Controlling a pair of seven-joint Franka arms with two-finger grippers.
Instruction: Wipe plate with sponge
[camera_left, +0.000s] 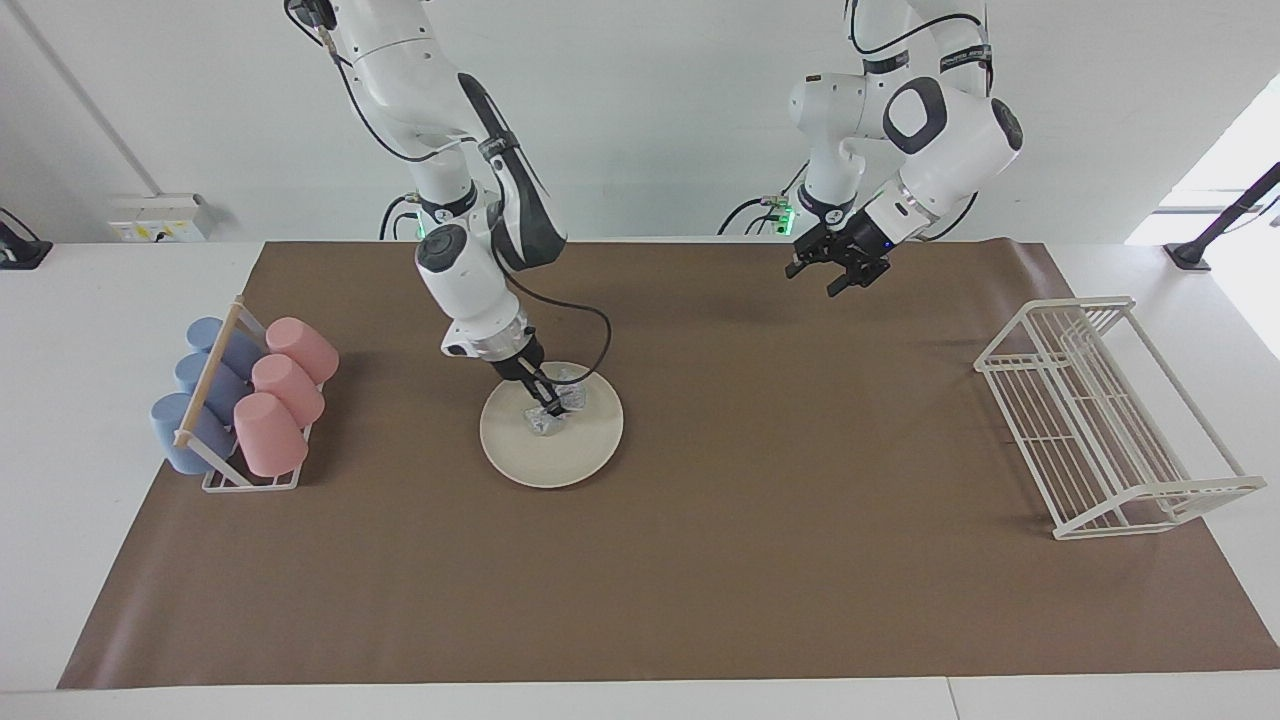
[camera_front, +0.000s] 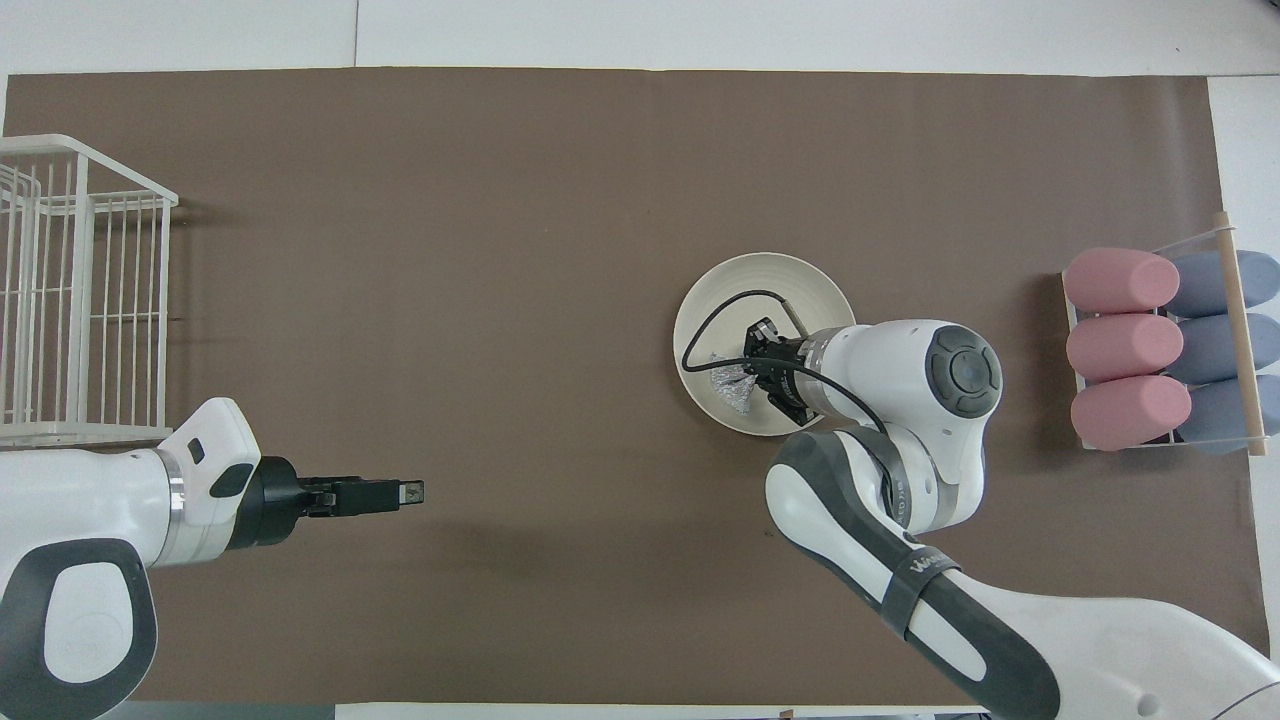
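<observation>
The plate (camera_left: 551, 425) lies on the brown-covered surface (camera_left: 700, 560), toward the right arm's end and about midway between the edge the robots stand at and the edge away from them. The sponge (camera_left: 548, 415) sits on the plate, on the half nearer the robots, and the right gripper (camera_left: 549, 399) is down on it, its fingers pinching the silvery wad against the plate. In the overhead view the sponge (camera_front: 732, 383) sticks out from the right gripper (camera_front: 752, 375) toward the left arm's end of the surface, so most of the bare plate (camera_front: 790, 280) lies farther from the robots than the gripper, with a narrow strip at the rim nearer them.

Judged from this, the wipe is under way and the stroke that matters next is one carrying the sponge away from the robots across the uncovered plate. The plate is not held by anything, so a hard drag could slide it on the surface.

The left gripper (camera_left: 838, 262) waits in the air over the surface near the robots' edge, toward the left arm's end, well apart from the plate; its fingers are spread wide and hold nothing. The right arm is plainly the nearer one to the work.

A cup rack (camera_left: 245, 405) stands at the right arm's end, a wire rack (camera_left: 1105, 415) at the left arm's end.
</observation>
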